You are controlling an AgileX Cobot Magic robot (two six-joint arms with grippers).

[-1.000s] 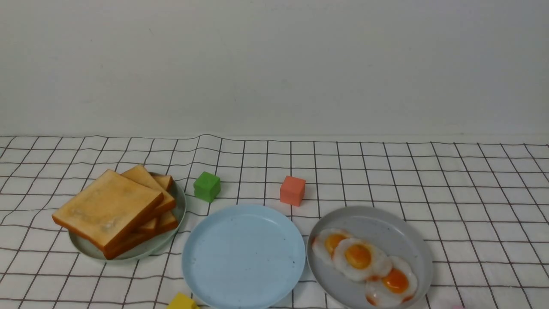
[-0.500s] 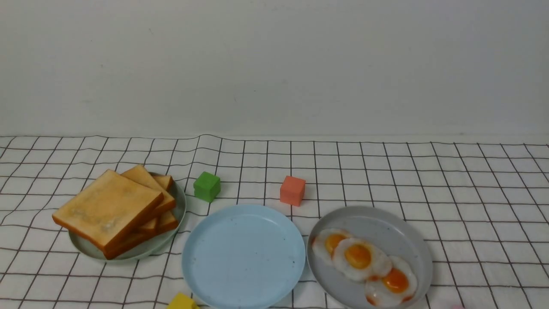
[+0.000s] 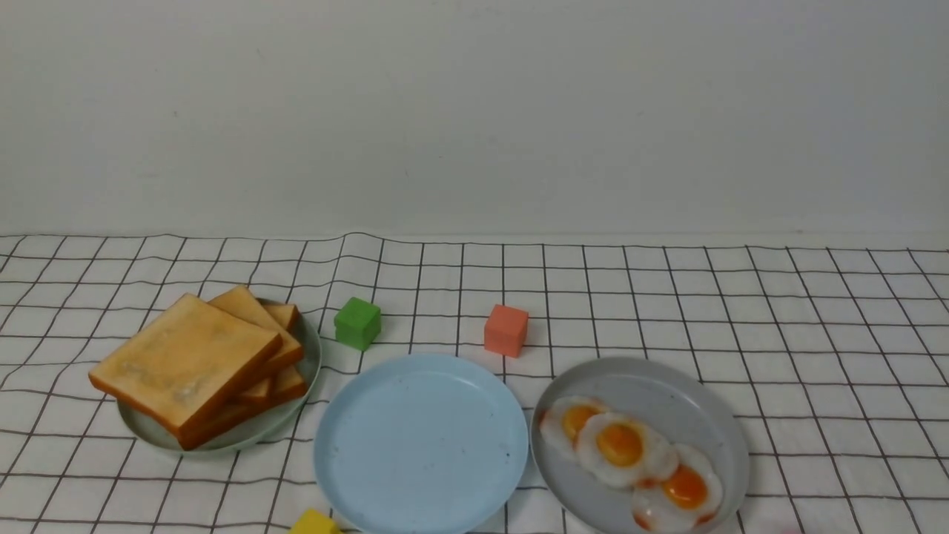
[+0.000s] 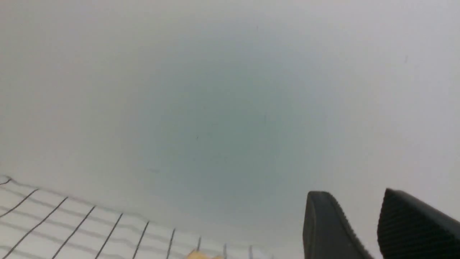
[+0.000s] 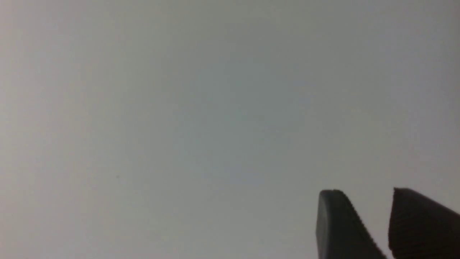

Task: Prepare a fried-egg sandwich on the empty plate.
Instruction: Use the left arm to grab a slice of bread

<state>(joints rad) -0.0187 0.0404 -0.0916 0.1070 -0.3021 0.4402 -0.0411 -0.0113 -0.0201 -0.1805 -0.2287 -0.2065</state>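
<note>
The empty plate [image 3: 420, 443], pale blue and bare, lies at the front middle of the checked cloth. Left of it, several toast slices [image 3: 194, 363] are stacked on a pale green plate [image 3: 311, 360]. To its right, three fried eggs [image 3: 629, 455] overlap on a grey plate [image 3: 660, 386]. No fried-egg sandwich is in view. Neither arm shows in the front view. My left gripper [image 4: 355, 194] is open, faces the wall and holds nothing; a toast corner [image 4: 203, 255] peeks in at the frame's edge. My right gripper [image 5: 364, 191] is open as well, with only blank wall behind it.
A green cube [image 3: 357, 322] and an orange-red cube [image 3: 506, 329] stand behind the blue plate. A yellow cube [image 3: 315, 522] sits at the front edge beside it. The white checked cloth [image 3: 815, 334] has wrinkles near the back left.
</note>
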